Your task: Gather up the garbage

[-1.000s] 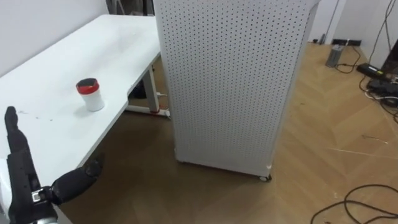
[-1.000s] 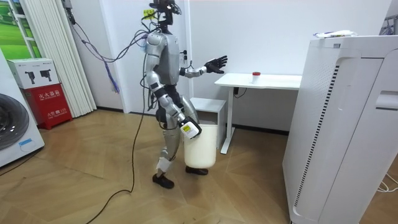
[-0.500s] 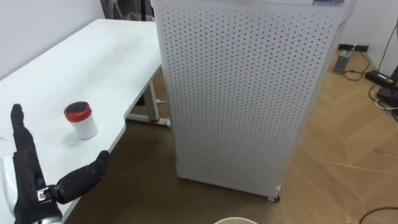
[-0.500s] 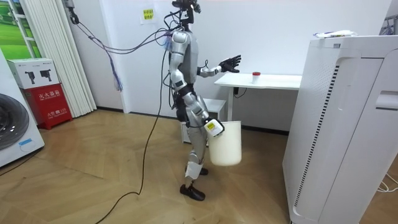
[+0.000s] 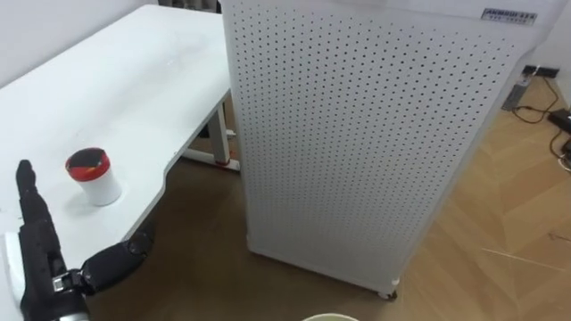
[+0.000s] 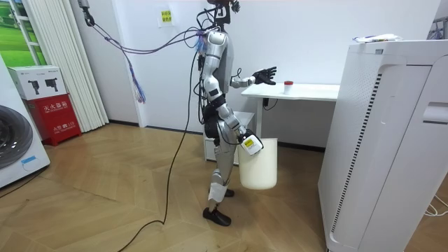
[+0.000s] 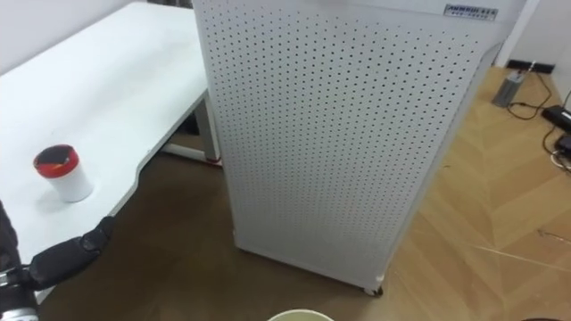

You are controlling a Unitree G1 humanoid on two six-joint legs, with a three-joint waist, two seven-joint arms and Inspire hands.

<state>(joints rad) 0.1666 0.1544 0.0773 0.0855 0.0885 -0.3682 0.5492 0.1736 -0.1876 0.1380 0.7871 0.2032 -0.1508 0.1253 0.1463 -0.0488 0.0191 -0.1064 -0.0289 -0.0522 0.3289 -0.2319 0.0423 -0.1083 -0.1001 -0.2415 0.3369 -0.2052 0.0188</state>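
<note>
A small white cup with a red lid (image 5: 91, 176) stands on the white table (image 5: 134, 80), near its front edge. My left hand (image 5: 43, 259) is raised at the lower left, open with straight fingers, just short of the cup and not touching it. In the room view I stand at the table's end with that left hand (image 6: 264, 74) held out over the edge, a little way from the cup (image 6: 288, 85). My right hand (image 6: 250, 145) hangs low at my side and carries a white bin (image 6: 259, 164) by its rim. The bin's rim (image 7: 299, 315) shows at the bottom edge.
A tall white perforated cabinet on castors (image 5: 357, 134) stands close to the table's right side, with a narrow gap of wooden floor (image 5: 205, 250) between them. Cables (image 5: 562, 116) lie on the floor at the far right. A low white unit (image 6: 238, 122) sits at the end of the table.
I have walked closer to the table with the bin swinging forward at my side. The view shifted, so the cup now sits nearer my raised left hand.
</note>
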